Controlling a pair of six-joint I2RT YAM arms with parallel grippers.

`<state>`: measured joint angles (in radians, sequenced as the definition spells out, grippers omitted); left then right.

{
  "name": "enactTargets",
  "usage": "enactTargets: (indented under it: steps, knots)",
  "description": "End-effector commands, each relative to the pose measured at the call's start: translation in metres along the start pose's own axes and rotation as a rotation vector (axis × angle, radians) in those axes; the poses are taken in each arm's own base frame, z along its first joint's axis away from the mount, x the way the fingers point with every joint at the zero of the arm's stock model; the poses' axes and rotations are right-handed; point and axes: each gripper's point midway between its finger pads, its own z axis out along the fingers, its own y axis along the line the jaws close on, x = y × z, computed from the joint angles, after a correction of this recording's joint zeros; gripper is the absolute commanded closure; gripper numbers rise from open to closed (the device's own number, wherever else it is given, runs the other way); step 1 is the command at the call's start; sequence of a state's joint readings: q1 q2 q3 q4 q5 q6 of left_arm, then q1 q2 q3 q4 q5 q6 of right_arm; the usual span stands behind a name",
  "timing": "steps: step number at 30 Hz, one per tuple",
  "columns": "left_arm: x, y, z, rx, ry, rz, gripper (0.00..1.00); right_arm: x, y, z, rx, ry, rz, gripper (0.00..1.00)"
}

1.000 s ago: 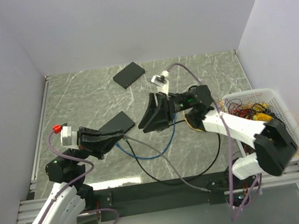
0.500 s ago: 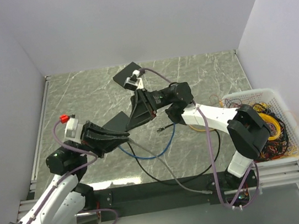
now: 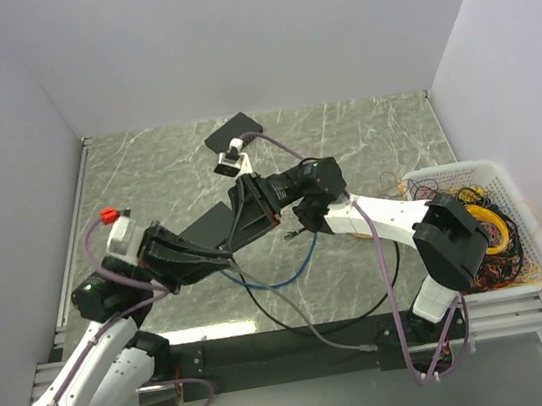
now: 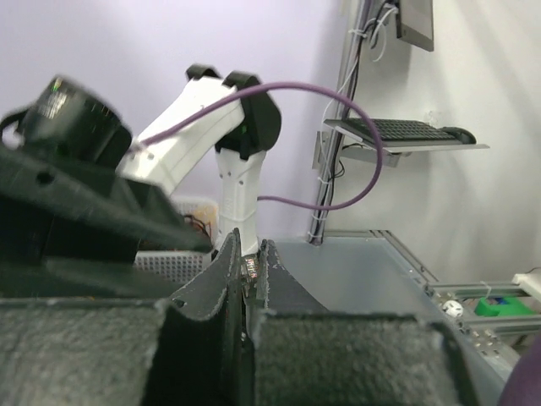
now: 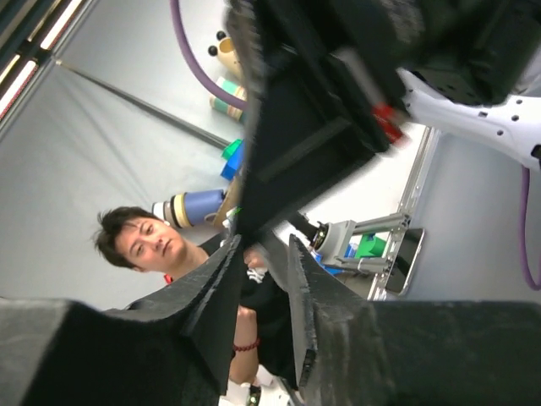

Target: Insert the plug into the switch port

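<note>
The dark-grey oblong box point(image 3: 205, 224) sits tilted at mid-table, between the two grippers. My right gripper point(image 3: 240, 229) is partly open in the air above the table. In the right wrist view my left gripper runs up from between the fingers point(image 5: 264, 249). My left gripper point(image 3: 220, 259) is just below and left of the box, shut on a small clear plug point(image 4: 249, 269) with reddish marks that shows at its fingertips point(image 4: 249, 254). A thin pale cable point(image 3: 305, 304) trails from it to the near edge. I cannot see the box's ports.
A squarer black slab point(image 3: 235, 129) lies at the far middle. A blue cable point(image 3: 295, 265) and a black cable point(image 3: 346, 308) loop on the table below the grippers. A yellow cable point(image 3: 359, 234) lies under the right forearm. A white basket point(image 3: 512, 189) of cables stands at the right.
My right gripper has moved slightly left and partly closed. My left gripper has shifted slightly toward the near edge.
</note>
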<state>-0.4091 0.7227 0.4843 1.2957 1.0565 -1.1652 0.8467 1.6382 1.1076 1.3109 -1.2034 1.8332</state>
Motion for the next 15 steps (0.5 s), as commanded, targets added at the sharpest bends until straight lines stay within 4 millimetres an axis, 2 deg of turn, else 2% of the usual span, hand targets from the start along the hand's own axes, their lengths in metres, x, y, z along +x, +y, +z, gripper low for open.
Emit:
enactTargets:
  steps: [1, 3, 6, 10, 15]
  knots:
    - [-0.04, -0.066, 0.003, 0.197, -0.114, 0.437, 0.99, 0.035, 0.056, -0.003, -0.182, 0.09, -0.485, 0.63]
    - [-0.041, -0.071, 0.003, 0.204, -0.116, 0.444, 0.99, 0.036, 0.056, -0.001, -0.188, 0.097, -0.479, 0.57]
    - [-0.044, -0.075, 0.003, 0.206, -0.122, 0.456, 0.99, 0.037, 0.06, 0.002, -0.197, 0.106, -0.485, 0.55]
    - [-0.045, -0.075, 0.004, 0.203, -0.122, 0.467, 0.99, 0.046, 0.069, 0.01, -0.227, 0.137, -0.499, 0.55]
    - [-0.044, -0.08, 0.002, 0.247, -0.143, 0.46, 0.99, 0.052, 0.076, 0.019, -0.258, 0.16, -0.493, 0.62]
